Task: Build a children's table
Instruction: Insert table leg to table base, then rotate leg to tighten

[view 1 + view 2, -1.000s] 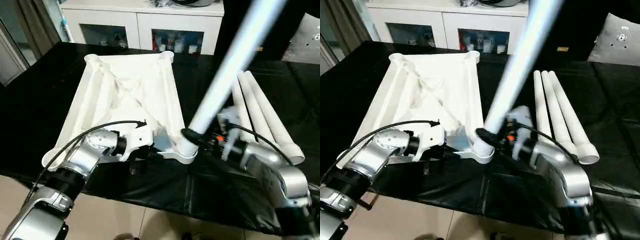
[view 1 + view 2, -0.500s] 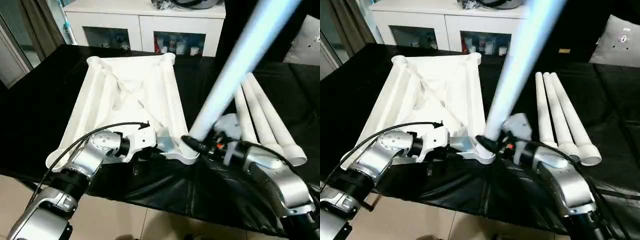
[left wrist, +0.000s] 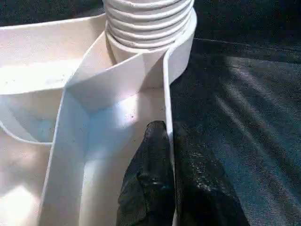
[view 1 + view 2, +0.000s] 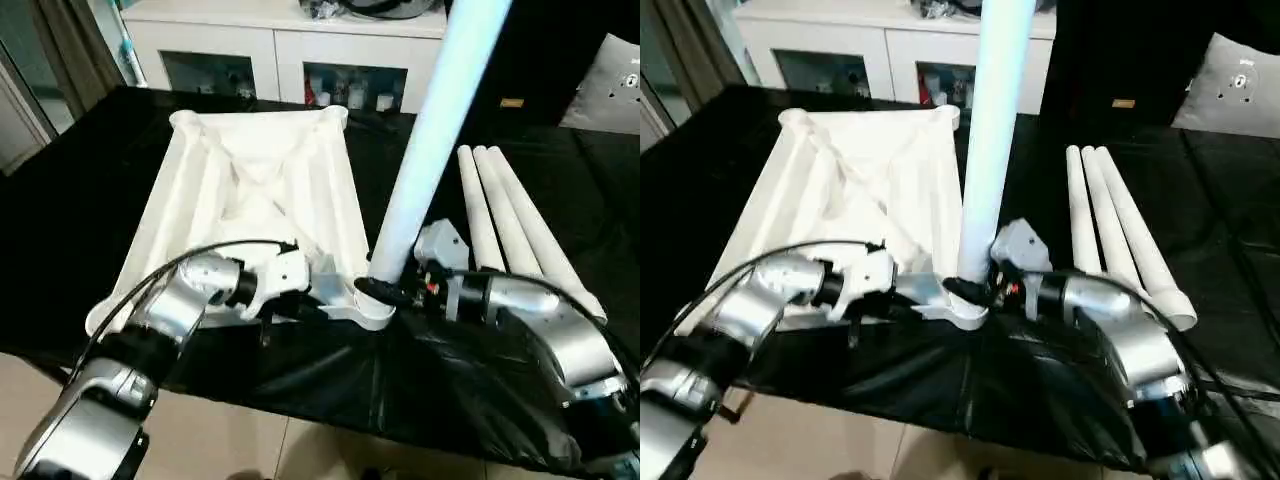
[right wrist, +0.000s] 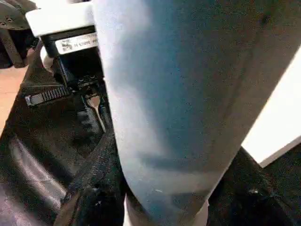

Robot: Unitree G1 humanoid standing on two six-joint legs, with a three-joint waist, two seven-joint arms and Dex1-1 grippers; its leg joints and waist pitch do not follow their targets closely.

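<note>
White plastic tabletop [image 4: 250, 190] lying ribbed underside up on black cloth [image 4: 80, 200], one tube leg [image 4: 430, 130] seated in its near corner socket [image 4: 368, 305].

The tabletop's thin rim is pinched by the clenched left gripper [image 3: 168, 155]. The smooth leg, earlier slanted, is now held nearly upright by the right gripper [image 4: 395, 295]. Three spare legs [image 4: 520, 225] lie beyond it.
</note>
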